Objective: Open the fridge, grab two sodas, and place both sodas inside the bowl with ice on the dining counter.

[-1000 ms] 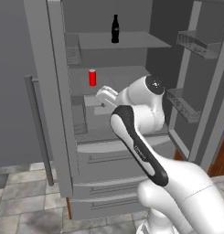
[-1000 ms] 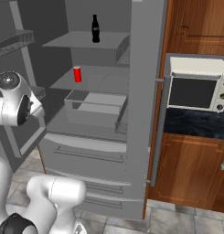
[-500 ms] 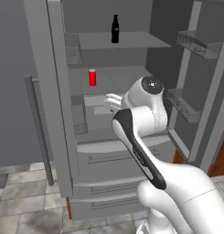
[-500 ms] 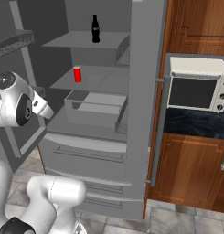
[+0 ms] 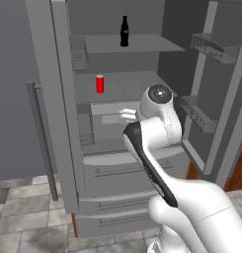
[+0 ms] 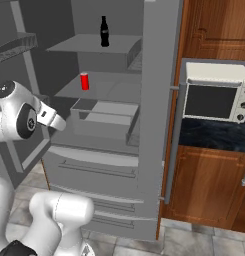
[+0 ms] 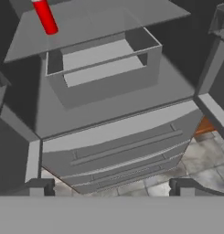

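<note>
Fridge doors wide; open pincer before shelves.

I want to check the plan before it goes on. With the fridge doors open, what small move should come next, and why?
Probably raise the open end effector toward the red soda: it stands free on the middle shelf of the fridge, above where the hand now points, and nothing is held.

We count two drinks in the tall grey fridge: one slim black bottle near the top centre of the left base frame, and one red can a shelf lower. Plus one white microwave at right of the right base frame.
</note>
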### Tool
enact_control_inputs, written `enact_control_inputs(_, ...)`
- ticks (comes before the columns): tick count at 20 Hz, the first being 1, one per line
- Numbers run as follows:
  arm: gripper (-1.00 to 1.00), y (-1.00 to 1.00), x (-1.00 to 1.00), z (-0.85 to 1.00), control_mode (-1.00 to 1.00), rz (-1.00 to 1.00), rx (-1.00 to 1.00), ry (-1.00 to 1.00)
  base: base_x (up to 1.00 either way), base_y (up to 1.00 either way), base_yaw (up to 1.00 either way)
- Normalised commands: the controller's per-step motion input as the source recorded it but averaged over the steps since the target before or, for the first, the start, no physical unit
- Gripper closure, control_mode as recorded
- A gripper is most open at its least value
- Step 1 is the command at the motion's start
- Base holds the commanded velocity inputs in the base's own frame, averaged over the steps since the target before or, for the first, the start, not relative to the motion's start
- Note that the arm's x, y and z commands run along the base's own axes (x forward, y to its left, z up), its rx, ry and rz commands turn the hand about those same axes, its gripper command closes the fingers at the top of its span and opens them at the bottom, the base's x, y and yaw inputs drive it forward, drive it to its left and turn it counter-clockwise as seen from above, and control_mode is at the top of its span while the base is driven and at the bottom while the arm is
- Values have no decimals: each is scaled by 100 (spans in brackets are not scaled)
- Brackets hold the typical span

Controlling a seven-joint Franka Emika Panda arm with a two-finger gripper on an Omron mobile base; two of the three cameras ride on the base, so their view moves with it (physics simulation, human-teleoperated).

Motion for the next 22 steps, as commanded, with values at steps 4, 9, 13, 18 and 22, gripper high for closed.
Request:
enact_control_inputs(4, -100, -66, -25, -12, -100, 1, -22, 2, 0, 0, 0)
enact_control_inputs(9, -100, -55, -26, -14, -100, 0, -27, 3, 0, 0, 0)
enact_control_inputs(13, -100, -60, -18, -22, -100, 0, -25, 4, 0, 0, 0)
enact_control_inputs(18, -100, -62, -15, -27, -100, 0, -23, 6, 0, 0, 0)
enact_control_inputs(22, -100, -55, -11, -21, -100, 0, -19, 5, 0, 0, 0)
